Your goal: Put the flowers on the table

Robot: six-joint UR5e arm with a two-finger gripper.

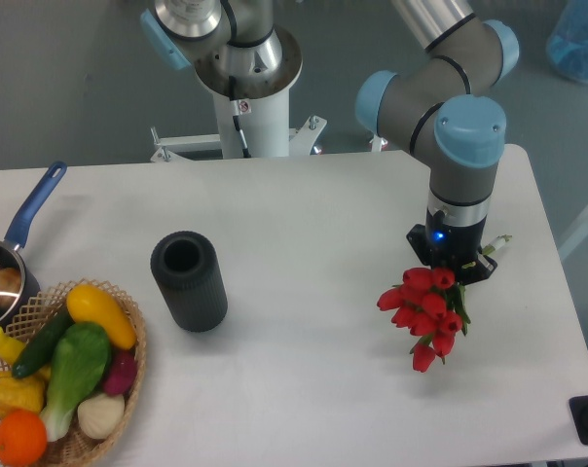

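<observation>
The flowers (422, 309), a bunch of red tulip buds with green leaves, are at the right side of the white table (313, 370). Their buds point toward the front edge. The stems run back under my gripper (454, 270), and a green tip sticks out behind it (498, 240). The gripper points straight down over the stem end and appears shut on the stems. Its fingertips are hidden by the gripper body and the buds. I cannot tell whether the buds touch the tabletop.
A black ribbed cylinder vase (189, 280) stands upright left of centre. A wicker basket (128, 375) of produce sits at the front left corner. A blue-handled pan (12, 258) lies at the left edge. The robot's base (247, 88) is at the back.
</observation>
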